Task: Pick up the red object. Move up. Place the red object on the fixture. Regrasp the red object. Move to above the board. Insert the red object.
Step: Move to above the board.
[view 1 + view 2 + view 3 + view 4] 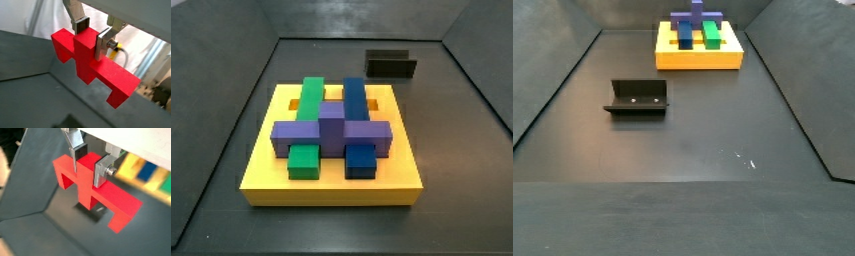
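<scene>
The gripper (92,35), out of both side views, clamps the red object (93,65) aloft; placing on the empty fixture (637,98), regrasping and insertion into the board (331,178) seemingly remain.

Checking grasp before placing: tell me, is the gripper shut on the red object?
Shut: in both wrist views the gripper fingers clamp the red object's middle prong, lifted off the floor.

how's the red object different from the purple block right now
The red object is bright red, with prongs off a crossbar; the purple block is cross-shaped.

The red object is clamped between the fingers of the gripper and appears to hang clear of the floor in both wrist views; the purple block sits on the yellow board, across the green and blue blocks.

Both are blocky pieces.
</scene>
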